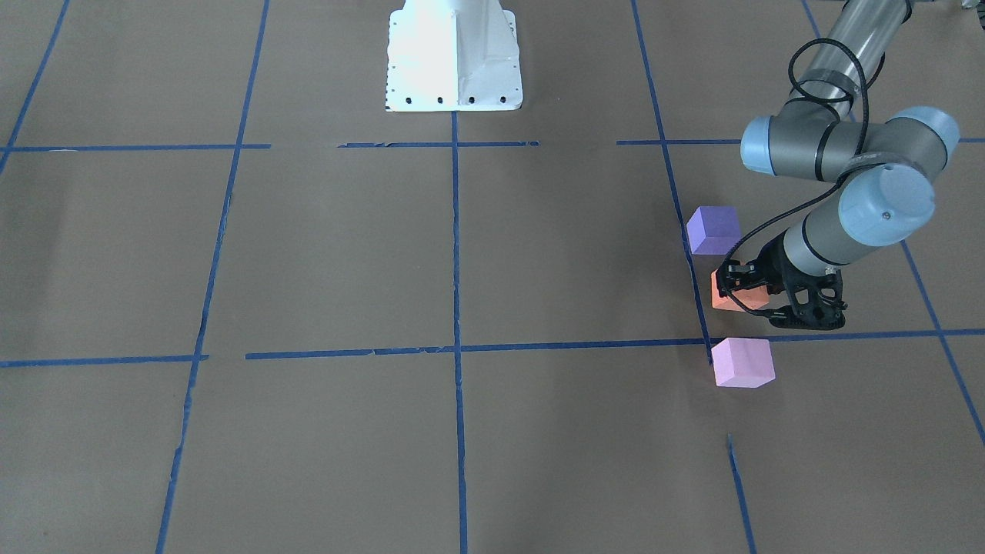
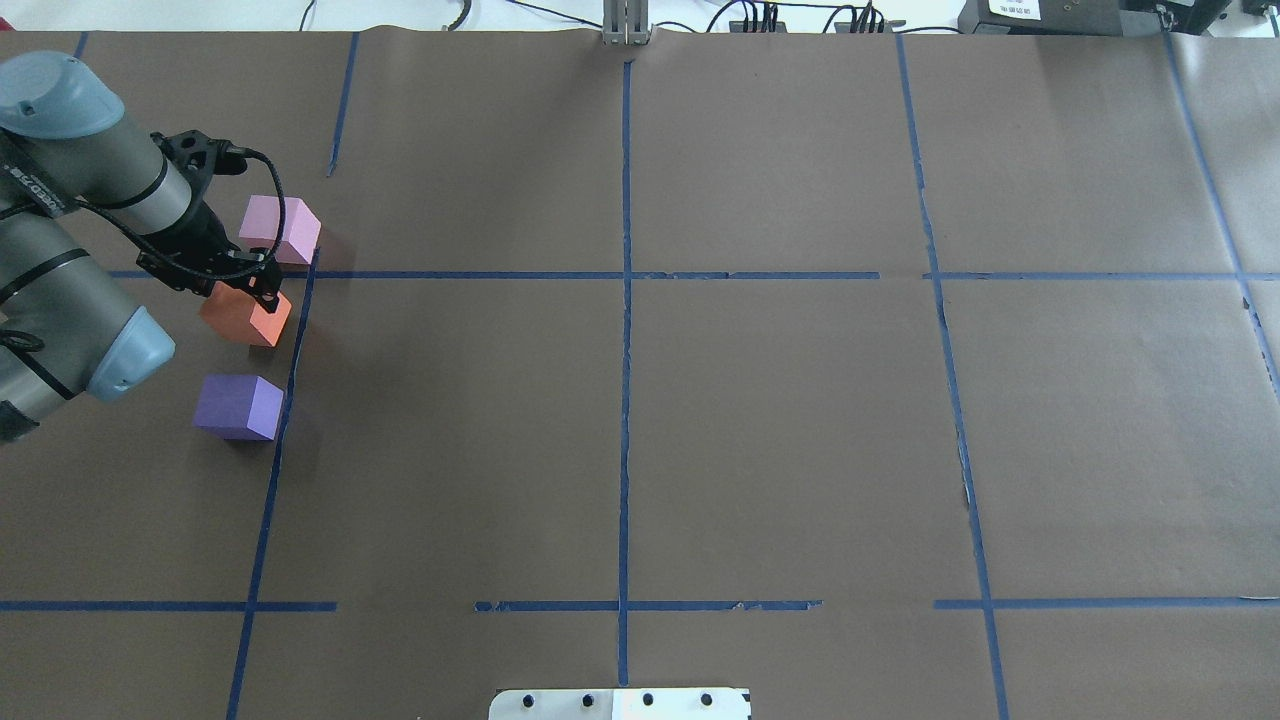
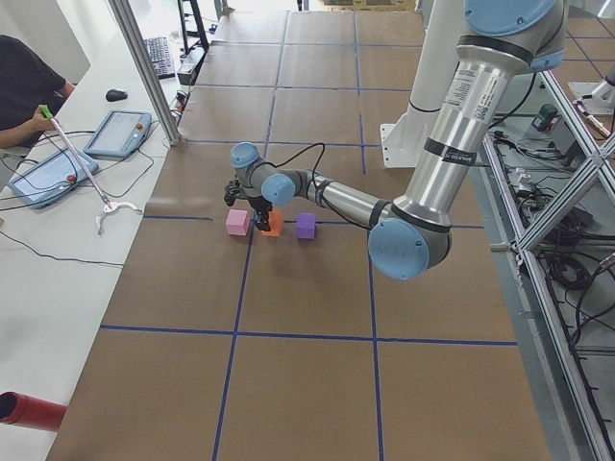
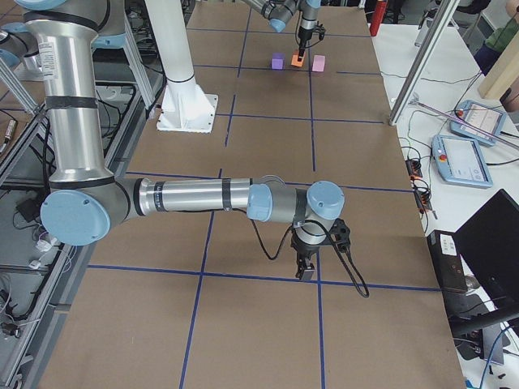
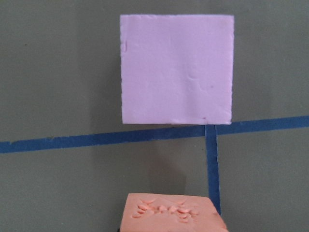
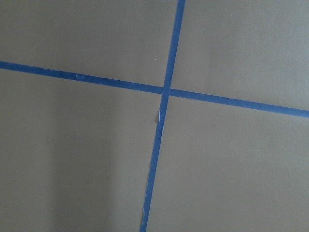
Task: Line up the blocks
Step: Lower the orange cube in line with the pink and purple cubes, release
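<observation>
Three cubes stand in a near line at the robot's left, along a blue tape line. The pale pink block (image 1: 742, 362) (image 2: 280, 228) (image 5: 176, 69) is farthest from the base. The violet-blue block (image 1: 713, 229) (image 2: 238, 406) is nearest to it. The orange block (image 1: 729, 298) (image 2: 238, 320) (image 5: 169, 215) lies between them, slightly turned. My left gripper (image 1: 742, 286) (image 2: 255, 295) is down over the orange block with its fingers shut on it, at table height. My right gripper (image 4: 306, 271) shows only in the exterior right view, low over bare table; I cannot tell its state.
The white robot base plate (image 1: 454, 61) (image 2: 620, 703) stands at the middle of the near edge. Blue tape lines (image 6: 164, 92) grid the brown table. A side table with tablets (image 3: 115, 130) and a seated operator lie beyond the far edge.
</observation>
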Robot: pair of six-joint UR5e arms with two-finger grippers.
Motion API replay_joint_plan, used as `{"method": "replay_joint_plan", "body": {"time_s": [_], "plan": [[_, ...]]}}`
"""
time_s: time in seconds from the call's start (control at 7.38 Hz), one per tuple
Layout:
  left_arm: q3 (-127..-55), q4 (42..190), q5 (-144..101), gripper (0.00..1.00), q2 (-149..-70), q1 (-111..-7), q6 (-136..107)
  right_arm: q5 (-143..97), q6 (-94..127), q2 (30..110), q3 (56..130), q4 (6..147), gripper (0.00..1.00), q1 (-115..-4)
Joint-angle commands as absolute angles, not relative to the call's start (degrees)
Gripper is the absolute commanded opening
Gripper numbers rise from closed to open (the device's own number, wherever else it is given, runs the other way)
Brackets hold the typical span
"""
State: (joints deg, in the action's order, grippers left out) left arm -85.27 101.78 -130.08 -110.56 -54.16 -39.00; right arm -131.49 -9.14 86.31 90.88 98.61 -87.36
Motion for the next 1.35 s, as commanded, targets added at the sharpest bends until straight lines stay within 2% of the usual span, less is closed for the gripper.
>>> {"method": "replay_joint_plan", "body": {"time_s": [0.0,0.41,0.54,0.81,0.95,1.08,1.22], "plan": [[-84.29,103.35,-130.08,0.18,-110.65,-53.88,-39.46,-131.48,-9.14,86.31,90.88,98.61,1.00,-87.36],[-84.29,103.71,-130.08,0.24,-110.65,-53.53,-40.60,-131.48,-9.14,86.31,90.88,98.61,1.00,-87.36],[-84.11,103.71,-130.08,0.33,-110.57,-53.44,-40.61,-131.48,-9.14,86.31,90.88,98.61,1.00,-87.36],[-83.85,104.50,-130.08,0.37,-110.57,-53.35,-40.69,-131.48,-9.14,86.31,90.88,98.61,1.00,-87.36],[-83.85,104.76,-130.08,0.45,-110.57,-53.35,-40.69,-131.48,-9.14,86.22,90.88,98.61,1.00,-87.36],[-83.76,104.77,-130.08,0.71,-110.57,-53.35,-40.78,-131.48,-9.14,86.31,90.88,98.61,1.00,-87.36],[-83.76,104.77,-130.08,0.79,-110.57,-53.35,-40.69,-131.48,-9.14,86.31,90.88,98.61,1.00,-87.36]]}}
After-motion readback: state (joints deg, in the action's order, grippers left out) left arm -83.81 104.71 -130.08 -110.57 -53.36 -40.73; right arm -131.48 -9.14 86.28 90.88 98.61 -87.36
